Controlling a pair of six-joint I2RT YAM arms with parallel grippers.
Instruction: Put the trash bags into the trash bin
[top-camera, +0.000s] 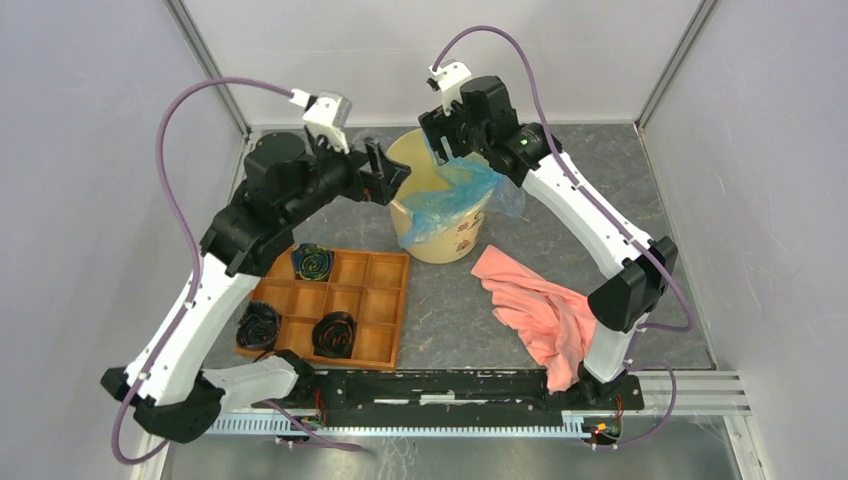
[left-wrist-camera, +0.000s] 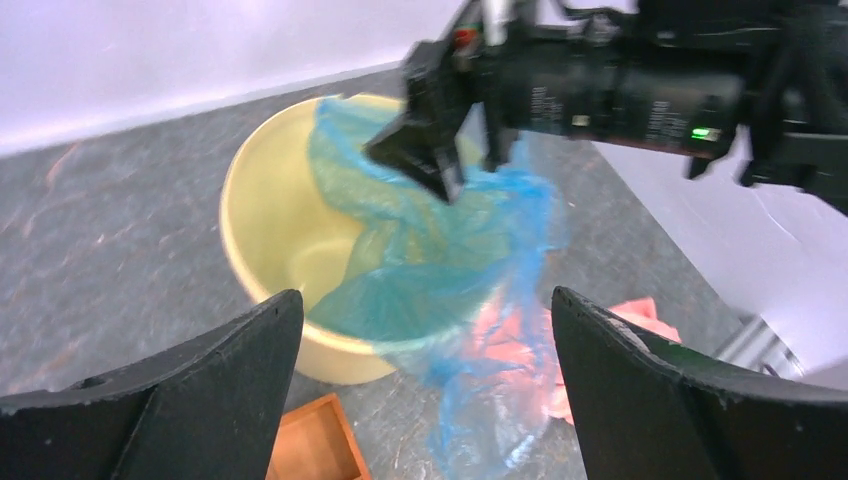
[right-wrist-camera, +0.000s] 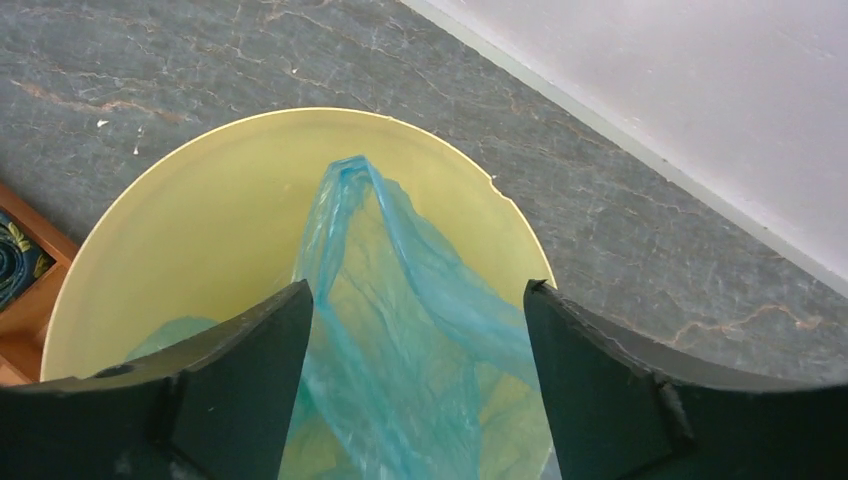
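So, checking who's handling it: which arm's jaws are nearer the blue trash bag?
Right. The right arm's open jaws straddle the trash bag over the trash bin; the left arm's jaws hover at its left rim, short of the bag.

We are seeing soft, even light filling the booth from above, leaving only faint shadows on the table (top-camera: 660, 200). In the left wrist view, everything beyond the left fingers (left-wrist-camera: 200, 400) is smearing, the right arm (left-wrist-camera: 620, 95) most of all. Between the right fingers (right-wrist-camera: 230, 400), dark and underlit, the trash bags (right-wrist-camera: 400, 300) are glowing translucent against the trash bin (right-wrist-camera: 200, 220).
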